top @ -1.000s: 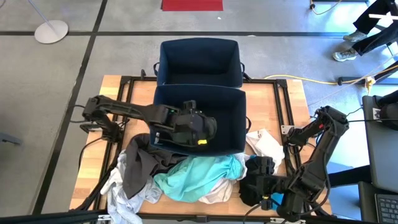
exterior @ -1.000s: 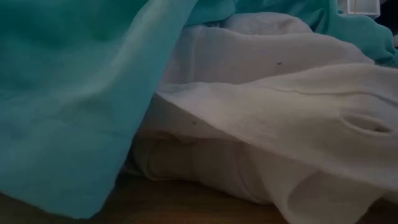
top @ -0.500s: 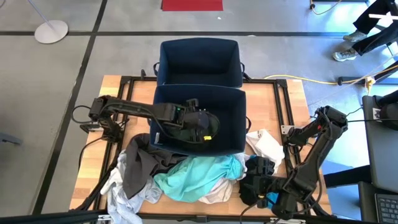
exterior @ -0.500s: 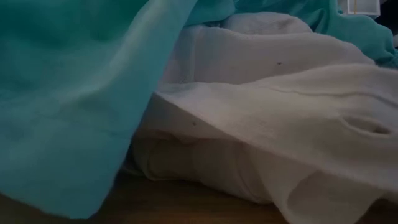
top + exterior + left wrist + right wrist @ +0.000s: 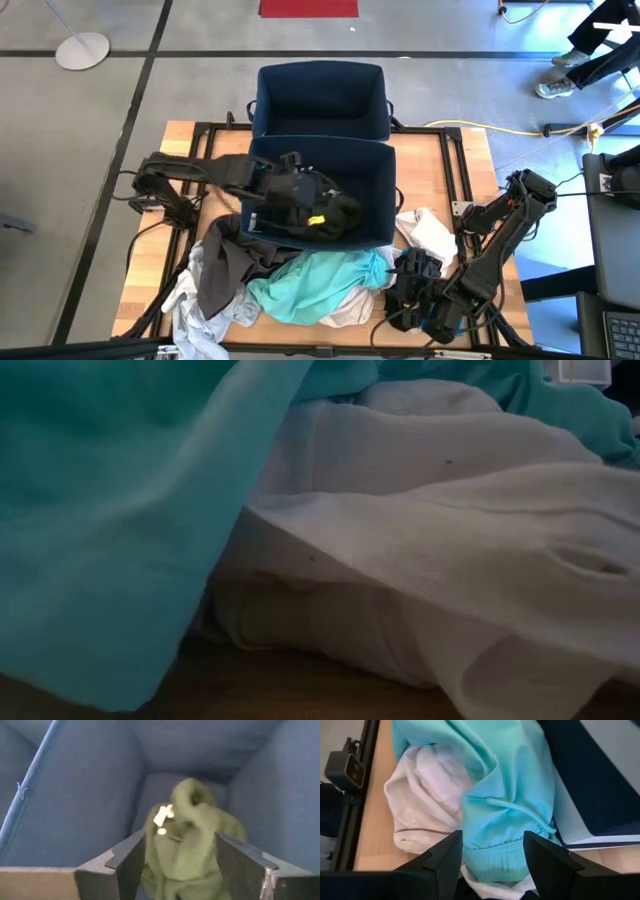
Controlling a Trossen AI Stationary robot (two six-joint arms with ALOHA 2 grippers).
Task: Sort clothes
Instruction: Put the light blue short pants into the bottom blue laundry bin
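Observation:
A dark green garment point(image 5: 330, 212) lies crumpled on the floor of the near navy bin point(image 5: 375, 180). My left gripper point(image 5: 288, 190) hangs open just above it, inside the bin; the left wrist view shows the garment point(image 5: 192, 835) beyond the spread fingers of my left gripper point(image 5: 180, 840). On the table's near side lies a pile of clothes: a turquoise garment point(image 5: 320, 285), a dark grey one point(image 5: 222, 265), and white ones point(image 5: 425, 232). My right gripper point(image 5: 405, 285) stands open at the pile's right end, over the turquoise garment's ribbed hem point(image 5: 492, 857). My left gripper touches nothing. My right gripper has its fingers point(image 5: 447, 855) on either side of the turquoise garment's ribbed hem, coming from the table's right; whether they touch the cloth I cannot tell.
A second navy bin point(image 5: 320, 100) stands behind the near one at the table's far edge. The low view is filled by turquoise cloth point(image 5: 100, 510) and white cloth point(image 5: 450, 560). A camera mount point(image 5: 347, 767) sits at the table's near edge. A person's feet point(image 5: 570, 60) show beyond the far right corner.
My left gripper has opened and let go of the dark green garment, which has dropped onto the near bin's floor. The gripper has risen a little. My right gripper has shifted slightly toward the table's left, closer to the turquoise garment.

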